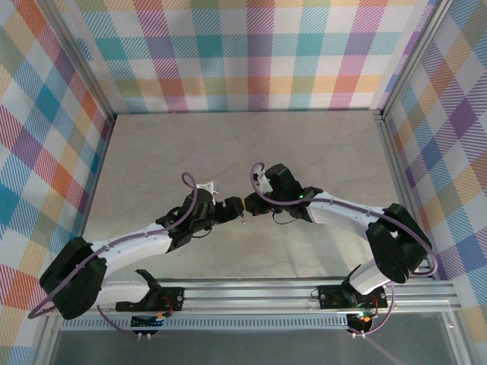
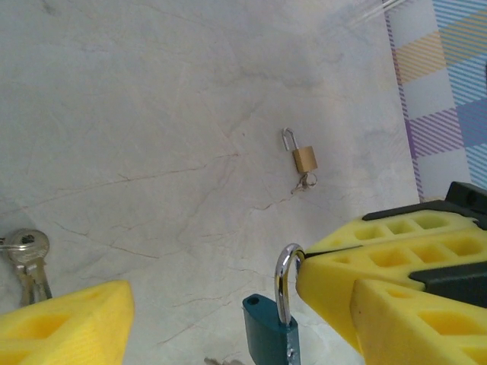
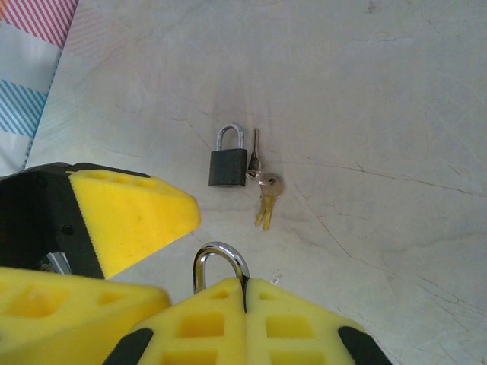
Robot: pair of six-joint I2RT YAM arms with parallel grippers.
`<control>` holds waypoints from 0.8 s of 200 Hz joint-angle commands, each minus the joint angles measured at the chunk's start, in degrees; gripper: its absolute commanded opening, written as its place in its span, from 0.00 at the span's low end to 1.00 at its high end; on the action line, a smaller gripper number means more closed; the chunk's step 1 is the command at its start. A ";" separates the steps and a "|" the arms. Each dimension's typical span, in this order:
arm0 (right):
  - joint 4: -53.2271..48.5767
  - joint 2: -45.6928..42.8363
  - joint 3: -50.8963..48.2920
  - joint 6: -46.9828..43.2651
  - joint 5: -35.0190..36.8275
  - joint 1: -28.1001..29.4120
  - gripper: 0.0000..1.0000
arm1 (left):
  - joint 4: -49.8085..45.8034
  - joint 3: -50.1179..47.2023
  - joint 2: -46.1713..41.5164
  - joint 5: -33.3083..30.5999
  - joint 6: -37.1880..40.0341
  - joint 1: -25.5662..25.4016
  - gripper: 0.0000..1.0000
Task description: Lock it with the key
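Yellow foam fingers (image 3: 304,331) of my right tool (image 3: 245,296) are pressing together on the steel shackle (image 3: 221,262) of the teal padlock (image 2: 270,331), so that tool is gripping the lock by its loop. Whether the lock's body is resting on the table (image 2: 152,114) I cannot tell.

My left tool (image 2: 243,304) is standing open. Its two fingers are sitting on either side of the teal body, with a gap showing on each side. Seen from above, both tools are meeting nose to nose near the middle of the table.

Beyond my right tool a dark padlock (image 3: 227,166) is lying flat, and a key bunch (image 3: 265,190) is lying against its right side. In the left wrist view a pair of silver keys (image 2: 27,262) is lying at the left edge, well apart from the teal padlock. I cannot tell whether they are that same bunch. Farther out, a brass padlock (image 2: 304,158) is lying with small keys against it near the plaid wall (image 2: 449,91).
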 commanded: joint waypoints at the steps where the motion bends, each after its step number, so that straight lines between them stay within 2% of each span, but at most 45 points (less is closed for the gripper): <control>1: 2.33 -0.77 -0.62 -1.13 -1.76 0.15 0.00 | 5.27 0.44 1.54 0.95 -2.26 0.81 0.73; 51: 3.34 0.20 -0.95 -0.77 -2.39 0.13 0.00 | 11.00 -1.99 1.40 -0.77 -5.59 1.42 0.65; 76: 3.88 0.29 -1.13 -0.41 -2.58 0.13 0.00 | 13.89 -2.89 2.72 -0.20 -7.09 1.42 0.58; 124: 4.94 1.08 -1.27 0.35 -3.57 0.13 0.00 | 19.59 -4.82 4.73 0.43 -9.56 1.84 0.51; 160: 5.76 1.36 -1.65 0.97 -4.07 0.09 0.00 | 22.22 -5.78 5.05 -0.01 -10.70 2.03 0.38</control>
